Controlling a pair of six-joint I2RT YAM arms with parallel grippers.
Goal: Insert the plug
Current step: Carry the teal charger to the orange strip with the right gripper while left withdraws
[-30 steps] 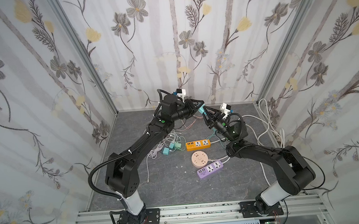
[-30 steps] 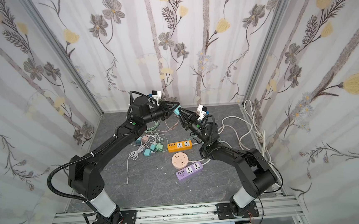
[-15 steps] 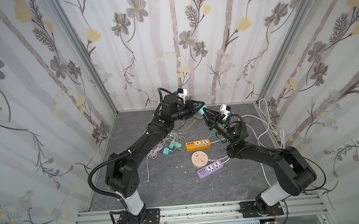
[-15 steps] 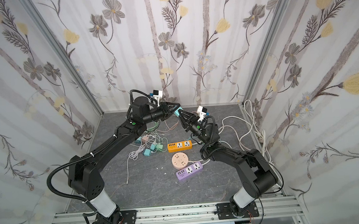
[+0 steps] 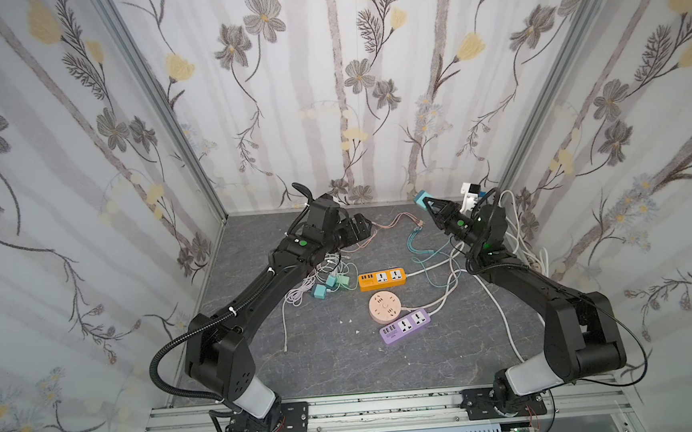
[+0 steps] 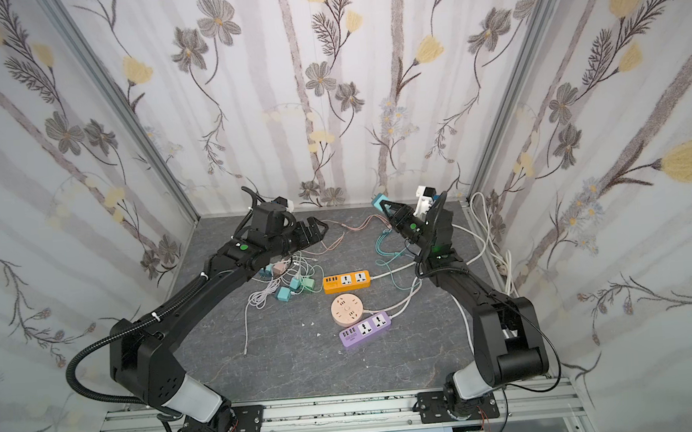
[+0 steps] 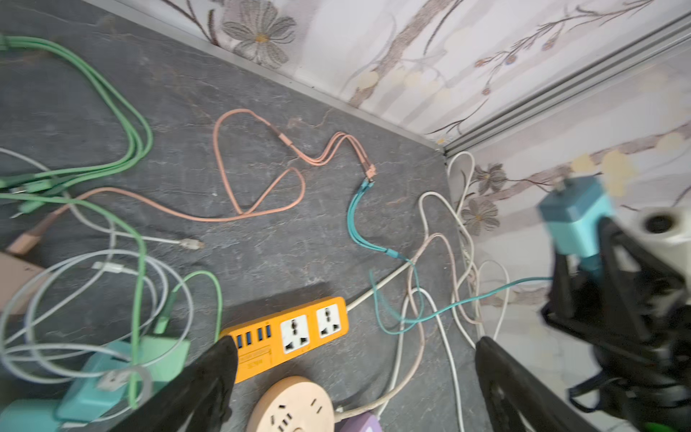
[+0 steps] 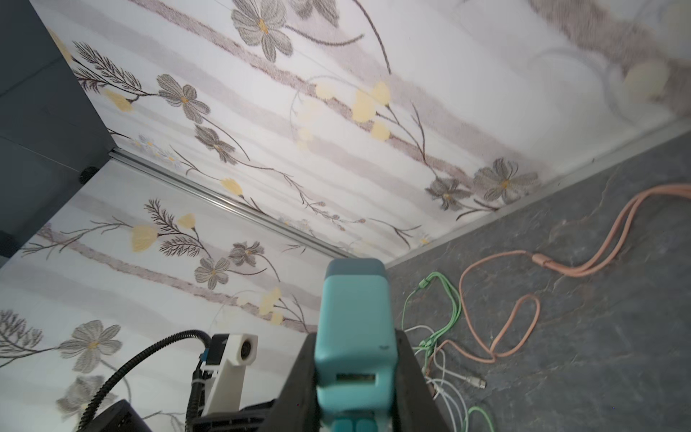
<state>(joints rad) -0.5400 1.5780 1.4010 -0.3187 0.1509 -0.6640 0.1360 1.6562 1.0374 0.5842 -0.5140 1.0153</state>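
— On the left side of the table (image 5: 325, 360), why does the left gripper (image 5: 359, 227) hang over that knot of chargers (image 5: 325, 286) with nothing in it?
— Its jaws stand wide apart and bare. The left wrist view shows both fingers (image 7: 209, 377) spread with only tabletop and sockets between them. My guess is that it's kept free to pin a strip down when the push comes.
— Which strip? Toward the middle I count three.
— The orange strip (image 5: 382, 278) lies farthest back, the round peach socket (image 5: 385, 306) in front of it, and the purple strip (image 5: 405, 326) just beside that, nearest the rail. All face up with empty outlets and nothing braces them, so I'd expect any of them to slide under a one-handed press.
— And on the right?
— The right gripper (image 5: 433, 206) is clamped on the teal plug (image 5: 419, 199), held up clear of the table near the back corner, well apart from every socket. It grips the flat sides low on the body and leaves the far end free, which I take to be the end that enters an outlet. I cannot make out the prongs.
— The teal cable (image 5: 417, 241)?
— It trails from the plug down to the tabletop in loose loops, slack enough, I judge, not to tug on the way to a socket, though it crosses the orange strip's white lead (image 7: 389, 278) and could snag there
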